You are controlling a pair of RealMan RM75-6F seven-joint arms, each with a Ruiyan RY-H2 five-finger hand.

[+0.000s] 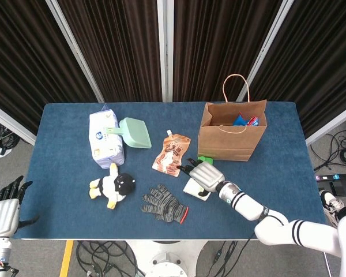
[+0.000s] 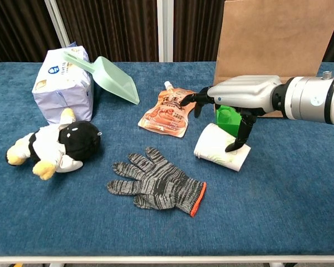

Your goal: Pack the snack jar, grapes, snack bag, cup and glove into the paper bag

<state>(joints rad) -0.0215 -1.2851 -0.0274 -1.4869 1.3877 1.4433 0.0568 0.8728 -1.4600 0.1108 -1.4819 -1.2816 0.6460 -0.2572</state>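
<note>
The right robot hand (image 2: pixel 239 97) hovers palm-down over the cup (image 2: pixel 221 147), fingers spread; the thumb tip touches the cup's side toward its base, but the cup is not gripped. The cup lies on its side on the blue table (image 1: pixel 288 173), just in front of a green block (image 2: pixel 229 115). The snack bag (image 2: pixel 170 113), an orange pouch, lies flat to the left of the cup, with the fingertips (image 2: pixel 190 100) of the right robot hand reaching over its right edge. The glove (image 2: pixel 156 182) lies flat near the front edge of the table. The paper bag (image 1: pixel 232 131) stands upright at the back right, open at the top, with blue and red items visible inside. The left robot hand (image 1: pixel 4 209) is off the table at the lower left, fingers spread, holding nothing. A tissue pack (image 1: pixel 105 138), a green scoop (image 1: pixel 135 133) and a plush toy (image 1: pixel 113 186) occupy the left half of the table.
</note>
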